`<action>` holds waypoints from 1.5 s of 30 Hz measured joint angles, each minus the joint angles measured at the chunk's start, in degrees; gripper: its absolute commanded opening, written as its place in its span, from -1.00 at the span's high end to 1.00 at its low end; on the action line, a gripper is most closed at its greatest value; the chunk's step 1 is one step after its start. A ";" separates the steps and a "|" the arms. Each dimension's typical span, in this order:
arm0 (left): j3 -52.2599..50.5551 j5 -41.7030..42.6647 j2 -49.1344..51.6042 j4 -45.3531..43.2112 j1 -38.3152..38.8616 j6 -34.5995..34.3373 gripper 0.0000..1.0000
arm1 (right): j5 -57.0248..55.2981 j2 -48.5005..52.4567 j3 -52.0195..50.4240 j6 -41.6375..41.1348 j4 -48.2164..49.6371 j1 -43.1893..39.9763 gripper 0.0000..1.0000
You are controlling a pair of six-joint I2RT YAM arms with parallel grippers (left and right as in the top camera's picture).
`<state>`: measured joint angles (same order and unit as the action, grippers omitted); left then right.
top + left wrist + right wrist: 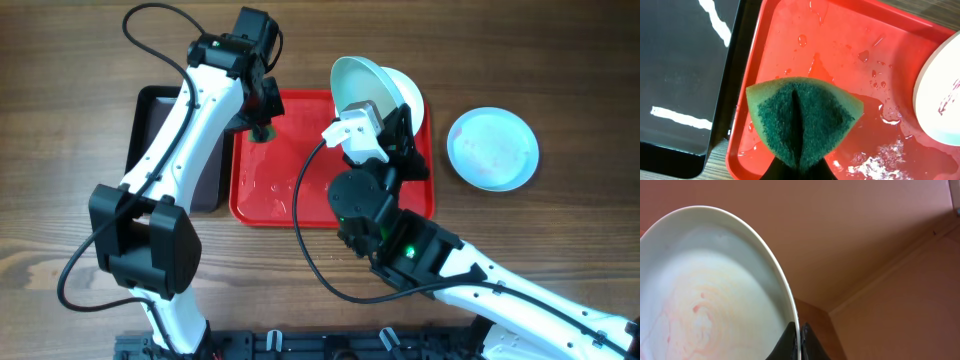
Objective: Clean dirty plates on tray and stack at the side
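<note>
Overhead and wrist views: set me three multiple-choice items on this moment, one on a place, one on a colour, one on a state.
1. Relative to the red tray, where is the lone flat mint-blue plate?
A. inside it
B. on the table to its right
C. on the table to its left

2. What colour is the sponge in the left gripper?
A. green
B. blue
C. white

3. What is the right gripper doing?
A. standing open over nothing
B. shut on the rim of a tilted plate
C. shut on a cloth

Answers:
1 B: the overhead view shows it on bare wood beside the tray.
2 A: the left wrist view shows a green sponge with a darker green scrub face.
3 B: the right wrist view shows the fingers pinching the rim.
</note>
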<state>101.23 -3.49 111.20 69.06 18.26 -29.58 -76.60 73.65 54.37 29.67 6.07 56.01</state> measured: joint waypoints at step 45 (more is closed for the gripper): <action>0.00 0.00 0.00 0.20 0.00 0.00 0.92 | 77.57 25.88 0.09 -62.45 -15.02 -15.21 0.45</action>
<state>101.23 -3.49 111.20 69.25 18.26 -29.58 0.97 99.53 54.46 -32.77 -8.95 40.80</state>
